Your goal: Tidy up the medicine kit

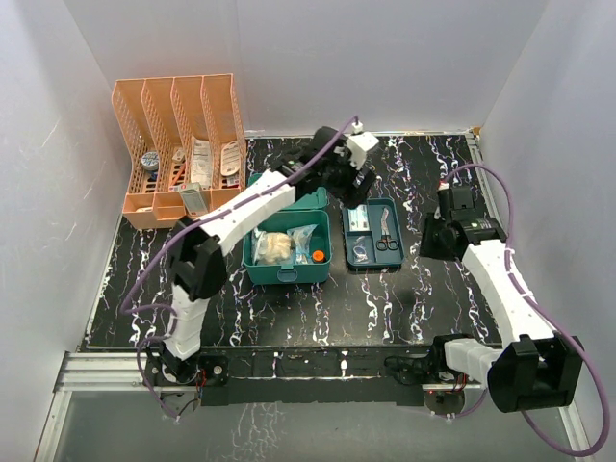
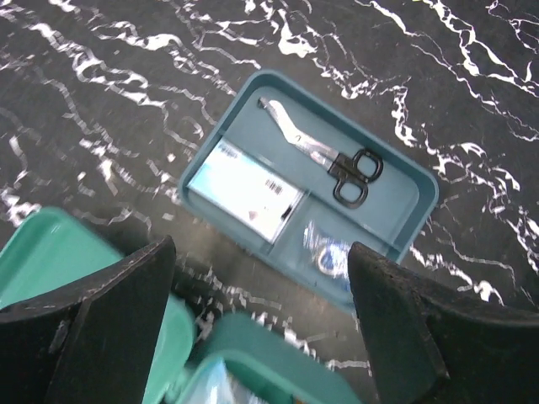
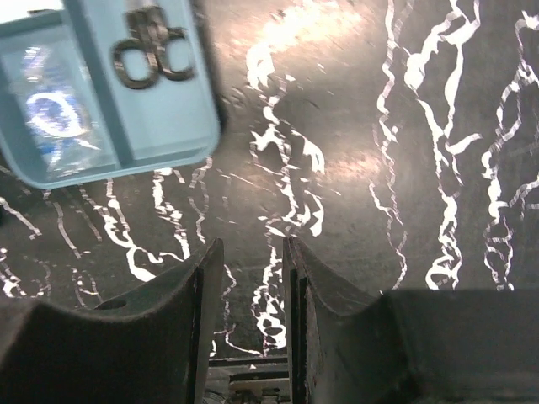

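Kit: medicine kit (image 1: 287, 274) open, long axis L-R, latch twd arm bases; left of left gripper (image 2: 261, 286).
Tray: insert tray (image 2: 396, 206) out of box, ahead of L jaws.
L jaws: wide apart, empty.
R jaws: right gripper (image 3: 251, 278) narrow gap, empty; tray ahead-left.
L wrist and top view: scissors (image 2: 324, 160) whole; R wrist just handles.

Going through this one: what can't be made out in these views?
Top view: medicine kit lid and back, hidden under the left arm.
Top view: orange rack contents, too small to identify.
Right wrist view: scissors blades, cut off by the top edge.
Left wrist view: kit's contents, blurred, cut by the bottom edge.
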Controlling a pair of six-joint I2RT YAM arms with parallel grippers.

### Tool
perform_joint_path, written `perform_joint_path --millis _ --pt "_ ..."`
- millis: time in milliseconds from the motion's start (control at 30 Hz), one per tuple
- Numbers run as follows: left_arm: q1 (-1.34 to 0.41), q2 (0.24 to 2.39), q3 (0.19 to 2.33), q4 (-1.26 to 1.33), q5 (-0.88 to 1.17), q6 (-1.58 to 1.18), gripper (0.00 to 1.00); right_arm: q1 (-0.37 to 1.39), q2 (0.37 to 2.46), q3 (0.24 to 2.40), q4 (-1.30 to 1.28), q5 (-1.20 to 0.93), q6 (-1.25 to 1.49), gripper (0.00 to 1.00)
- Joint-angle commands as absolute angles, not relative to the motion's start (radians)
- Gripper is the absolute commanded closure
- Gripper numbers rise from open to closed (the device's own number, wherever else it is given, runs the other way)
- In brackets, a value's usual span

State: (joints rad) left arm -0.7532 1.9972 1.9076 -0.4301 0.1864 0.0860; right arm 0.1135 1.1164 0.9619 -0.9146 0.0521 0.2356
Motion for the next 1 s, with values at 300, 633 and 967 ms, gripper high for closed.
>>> perform_joint_path --millis 300,633,967 --pt "-0.815 2.388 2.264 -0.487 0.161 -0.185 0.42 -0.115 1.056 0.822 -0.891 0.06 0.232 0.67" --pt "-0.831 2.457 2.256 -0.449 0.113 -0.318 0.57 -0.142 1.059 0.759 -0.891 0.06 0.232 0.67" --pt "-0.846 2.495 2.269 -0.456 -0.014 -0.426 0.69 -0.146 1.046 0.734 -0.891 0.06 0.232 0.67"
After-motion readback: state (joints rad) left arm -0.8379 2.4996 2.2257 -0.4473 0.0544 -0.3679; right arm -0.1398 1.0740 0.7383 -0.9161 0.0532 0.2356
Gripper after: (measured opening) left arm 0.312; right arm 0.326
